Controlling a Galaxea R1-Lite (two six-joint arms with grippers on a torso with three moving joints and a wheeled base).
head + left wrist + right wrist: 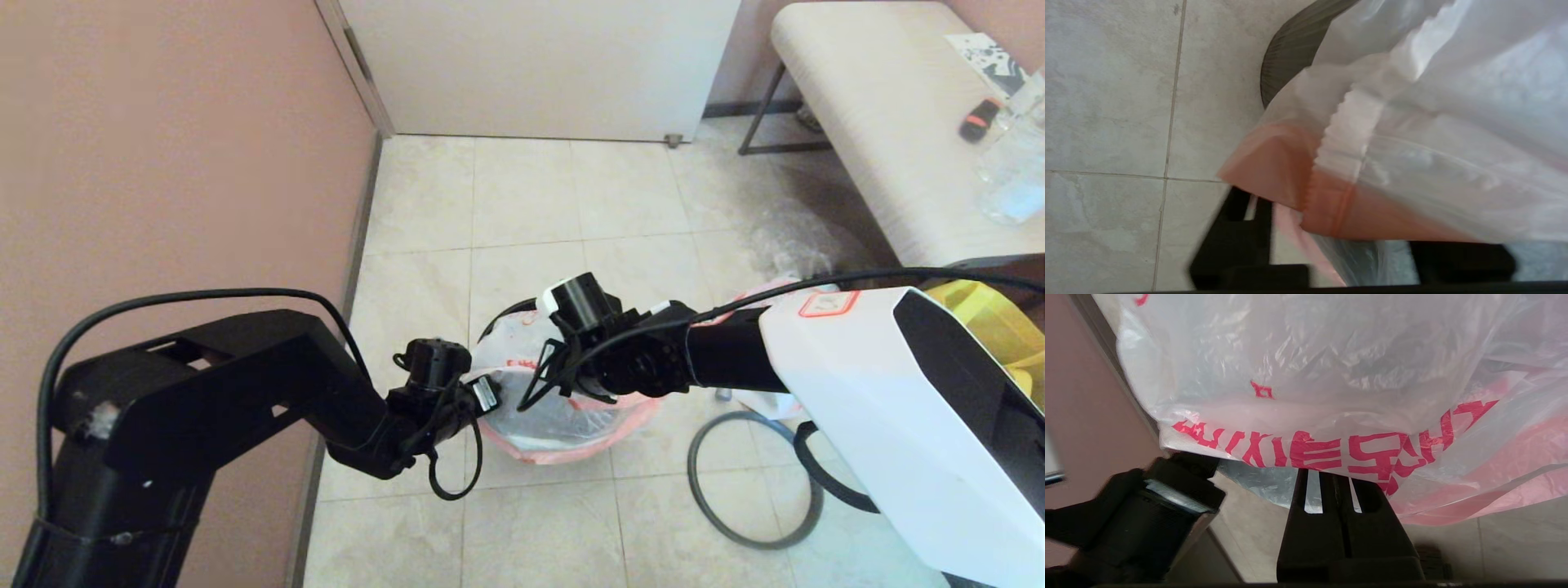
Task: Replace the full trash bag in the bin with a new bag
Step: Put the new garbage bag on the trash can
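Observation:
The new bag (563, 416), translucent white with red characters and a pink edge, is draped over the black bin (500, 317) on the floor tiles. My right gripper (563, 382) is at the bag's far rim. In the right wrist view it (1335, 473) is shut on the film just under the red print (1306, 451). My left gripper (488, 394) is at the bin's left side. In the left wrist view it (1331, 222) is open, with the pink hem (1274, 163) lying between its fingers. The full trash bag (763, 292) is mostly hidden behind my right forearm.
The grey hoop rim (755, 539) lies loose on the floor to the right of the bin. A yellow tote (992, 327) and a crumpled clear bag (788, 241) sit further right, by a bench (873, 122). The pink wall (180, 163) is close on the left.

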